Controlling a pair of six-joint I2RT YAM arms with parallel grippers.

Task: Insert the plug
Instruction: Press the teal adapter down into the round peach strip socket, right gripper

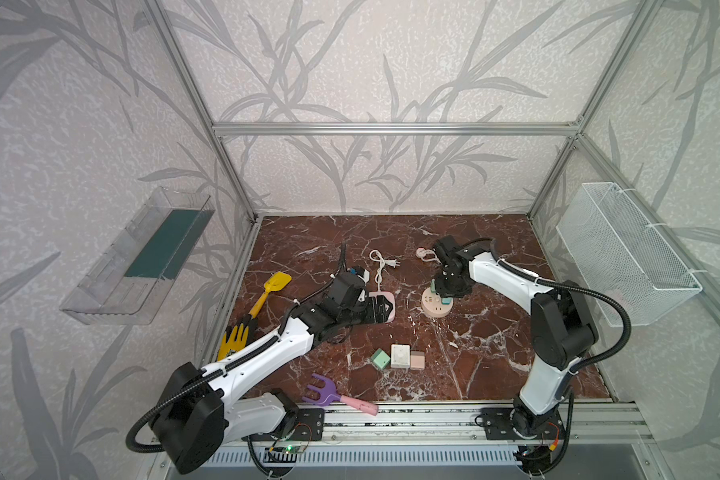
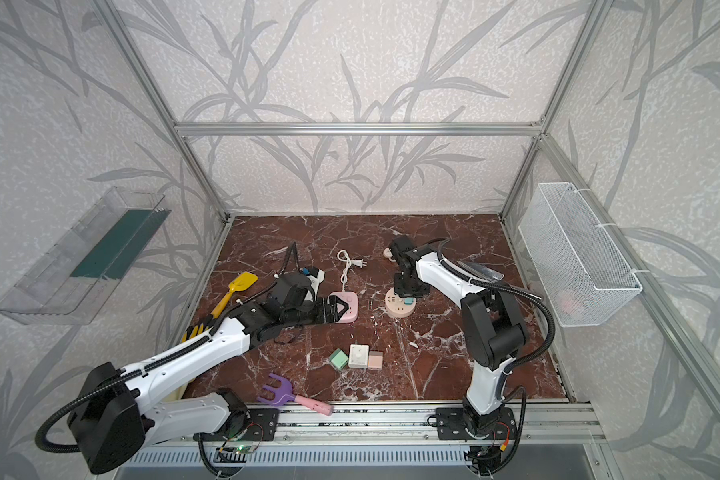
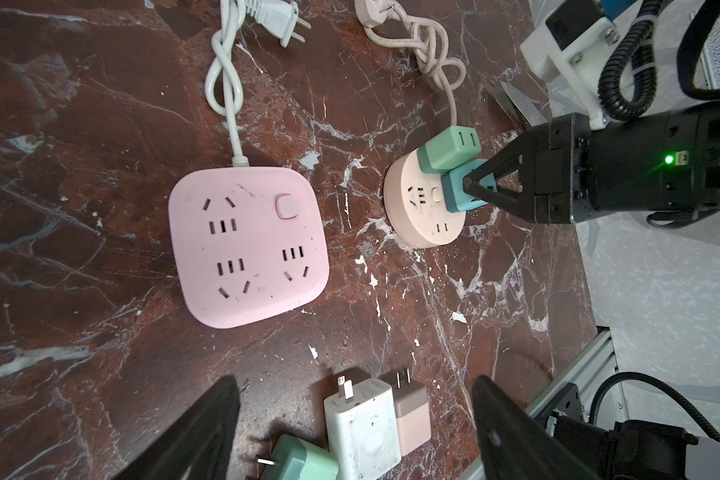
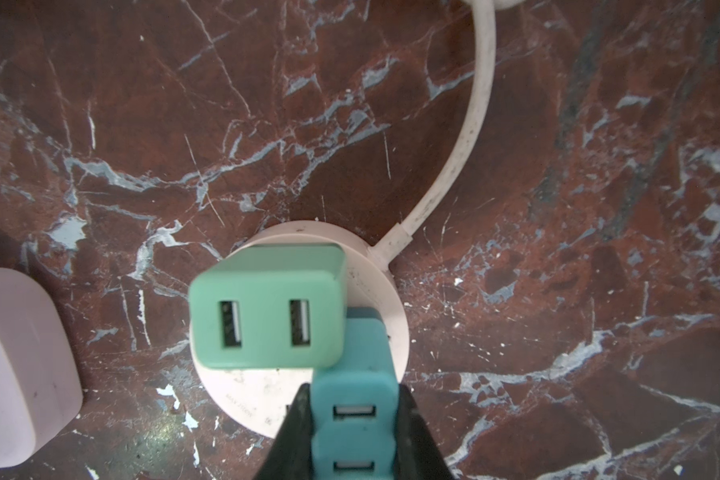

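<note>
Right gripper [image 4: 354, 392] clamped on teal plug [image 4: 352, 432], crowding the green plug [image 4: 267, 305]; your left gripper [image 3: 355, 380] hangs wide and empty, so the unbraced round socket [image 3: 416, 220] could skid.

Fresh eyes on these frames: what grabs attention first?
The right fingers, shut on a teal-blue plastic USB charger plug, hold it at the round pale-pink socket hub right of centre. It sits right beside a mint-green charger standing on the hub. The left fingers are open near the square pink power strip, left of centre.
</note>
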